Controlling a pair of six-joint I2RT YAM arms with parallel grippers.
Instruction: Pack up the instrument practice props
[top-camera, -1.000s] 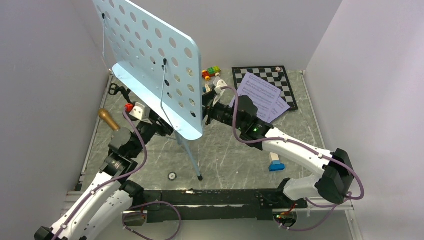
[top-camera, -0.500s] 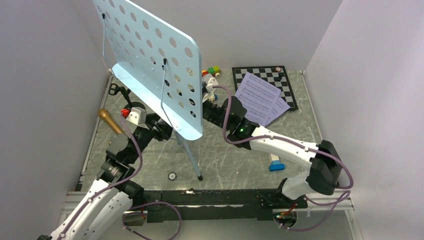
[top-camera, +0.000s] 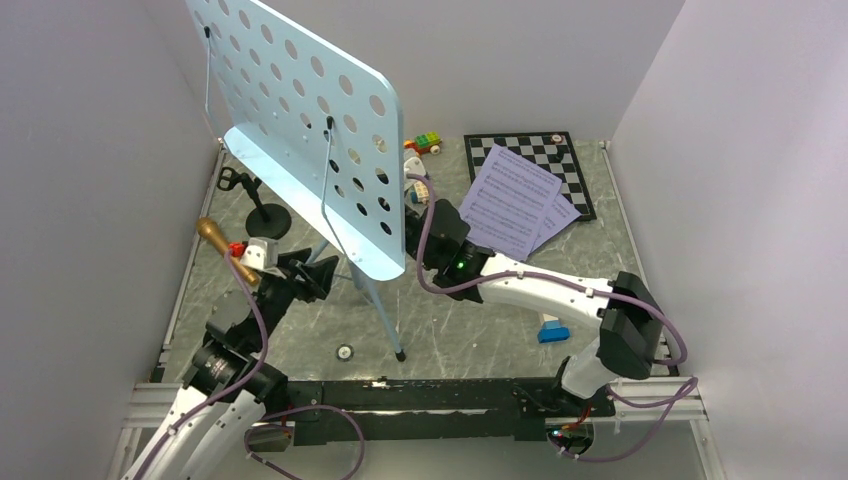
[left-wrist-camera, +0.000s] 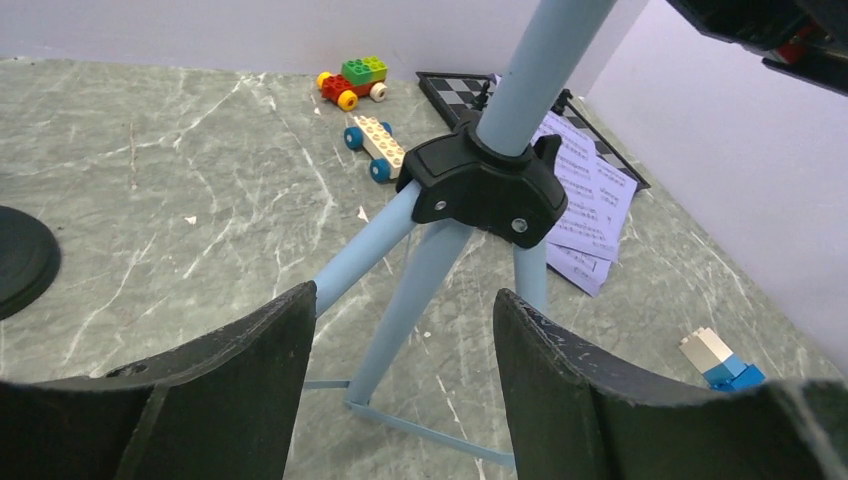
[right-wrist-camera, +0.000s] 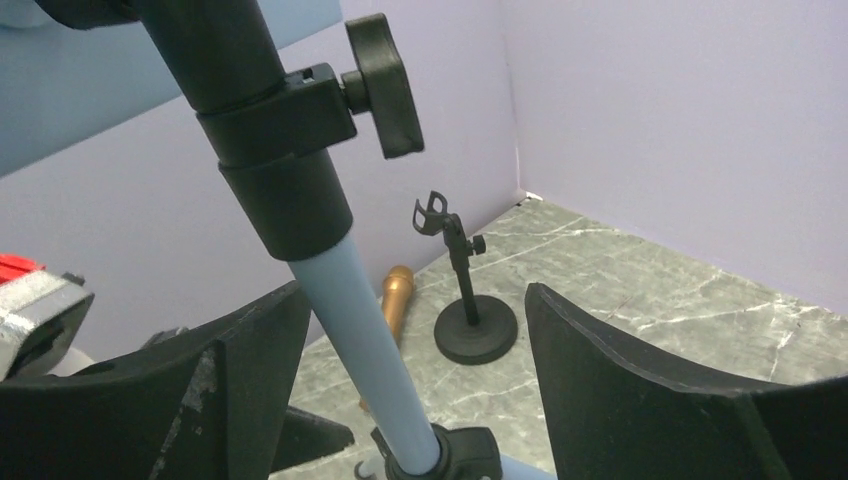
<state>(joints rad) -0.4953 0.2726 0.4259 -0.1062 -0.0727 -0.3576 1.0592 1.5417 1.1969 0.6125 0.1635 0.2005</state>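
The light-blue music stand (top-camera: 310, 130) stands upright on its tripod, its hole-punched desk hiding much of the table behind it. My left gripper (left-wrist-camera: 405, 300) is open, low by the tripod legs, just short of the black hub (left-wrist-camera: 485, 185) and touching nothing. My right gripper (right-wrist-camera: 415, 290) is open around the stand's pole (right-wrist-camera: 360, 350), which runs close to its left finger with a wide gap to the right one. White sheet-music pages (top-camera: 515, 200) lie partly on the chessboard. The gold-brown microphone (top-camera: 215, 235) lies at the left wall, beside the black mic stand (top-camera: 265, 215).
A black-and-white chessboard (top-camera: 530, 160) lies at the back right. A colourful brick car (top-camera: 422, 145) sits near the back wall, and a second one with blue wheels (left-wrist-camera: 375, 148) nearer the stand. A blue-and-white brick (top-camera: 552, 328) lies at the front right. Walls enclose three sides.
My left arm has drawn back toward the near left, uncovering the mic stand. My right gripper has slid left behind the desk to the stand's pole.
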